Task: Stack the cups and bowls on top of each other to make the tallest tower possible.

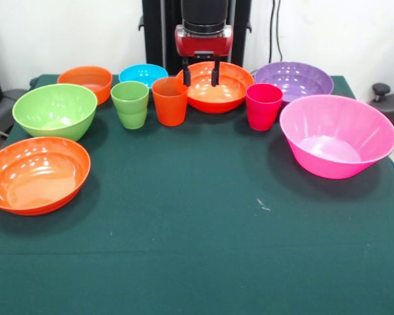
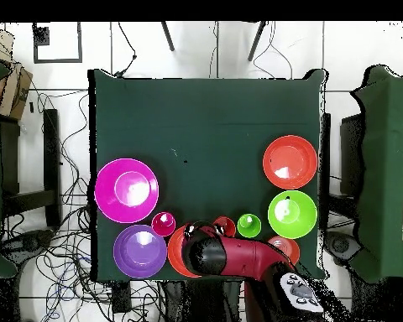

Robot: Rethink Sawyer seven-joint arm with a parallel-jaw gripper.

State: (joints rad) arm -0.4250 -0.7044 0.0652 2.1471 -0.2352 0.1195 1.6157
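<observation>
My gripper [image 1: 201, 73] is open and empty, its two black fingers [image 1: 186, 75] hanging just above the wide orange bowl [image 1: 213, 92] at the table's far side. Beside that bowl stand the orange cup [image 1: 169, 100], the light green cup [image 1: 130, 104] and the magenta-red cup [image 1: 263, 106], all upright. The other bowls are the small blue [image 1: 142, 73], small orange [image 1: 87, 82], green [image 1: 55, 110], second wide orange [image 1: 36, 174], purple [image 1: 293, 80] and pink [image 1: 336, 134]. Nothing is stacked. In the overhead view my arm [image 2: 230, 254] covers the blue bowl and part of the orange bowl [image 2: 176, 251].
All the objects stand on a dark green cloth-covered table [image 1: 197, 249], along its robot side and both sides. In the overhead view chairs, cables and other green tables [image 2: 389, 168] surround the table [image 2: 205, 117].
</observation>
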